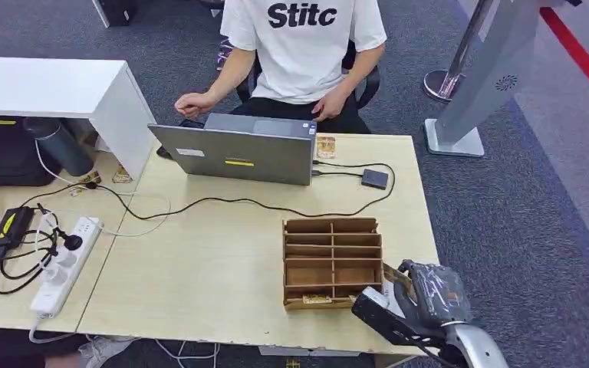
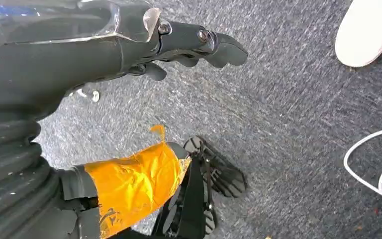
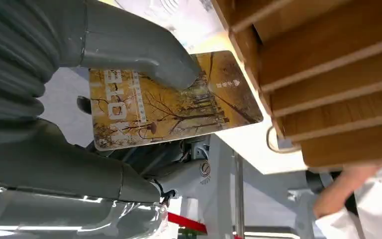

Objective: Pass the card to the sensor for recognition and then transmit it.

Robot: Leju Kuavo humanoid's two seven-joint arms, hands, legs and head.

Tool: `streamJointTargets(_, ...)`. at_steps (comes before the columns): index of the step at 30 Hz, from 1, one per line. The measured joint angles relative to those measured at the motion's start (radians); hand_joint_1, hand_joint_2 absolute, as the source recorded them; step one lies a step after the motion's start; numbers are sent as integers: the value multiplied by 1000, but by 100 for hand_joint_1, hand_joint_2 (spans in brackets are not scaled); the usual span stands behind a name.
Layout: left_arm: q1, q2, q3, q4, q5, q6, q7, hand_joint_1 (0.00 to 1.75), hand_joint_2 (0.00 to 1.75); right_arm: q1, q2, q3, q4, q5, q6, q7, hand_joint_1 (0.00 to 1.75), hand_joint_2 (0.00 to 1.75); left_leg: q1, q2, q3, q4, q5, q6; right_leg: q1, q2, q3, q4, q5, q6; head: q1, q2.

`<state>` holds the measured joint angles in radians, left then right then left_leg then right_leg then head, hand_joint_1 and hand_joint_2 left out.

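My right hand (image 1: pixel 422 295) is at the table's near right corner, just right of the wooden card box (image 1: pixel 331 261). It holds a card printed with autumn trees (image 3: pixel 174 107), the thumb (image 3: pixel 149 59) pressing on its face; one card edge (image 1: pixel 393 277) peeks out beside the box. The card lies close to the box's slatted side (image 3: pixel 318 74). The small black sensor (image 1: pixel 374 179) sits at the far right of the table, wired to the laptop (image 1: pixel 234 153). My left hand (image 2: pixel 194 42) hangs over grey carpet with nothing in it.
A person in a white T-shirt (image 1: pixel 303 46) sits behind the laptop. Another card (image 1: pixel 325 146) lies beside the laptop. A black cable (image 1: pixel 222 203) crosses the table. A power strip (image 1: pixel 65 264) and a dark bottle (image 1: pixel 57 144) are on the left.
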<state>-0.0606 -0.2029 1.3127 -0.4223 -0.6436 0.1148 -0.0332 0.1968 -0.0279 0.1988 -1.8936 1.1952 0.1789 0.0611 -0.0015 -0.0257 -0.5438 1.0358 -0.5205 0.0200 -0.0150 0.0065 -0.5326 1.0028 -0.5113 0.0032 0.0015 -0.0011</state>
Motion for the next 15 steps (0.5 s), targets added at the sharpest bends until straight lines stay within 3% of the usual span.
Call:
streamJointTargets(7,0,2,0,0,-2,1,0,0,175,0,-8,6,6,6,2,13,175,175,0,0,0,0,0,0,0,0,0,0,0,0,0,0)
streamJointTargets(15,0,16,0,0,-14,10,6,0,175,-5,-48,51,41,62,55,87,175,175,0,0,0,0,0,0,0,0,0,0,0,0,0,0)
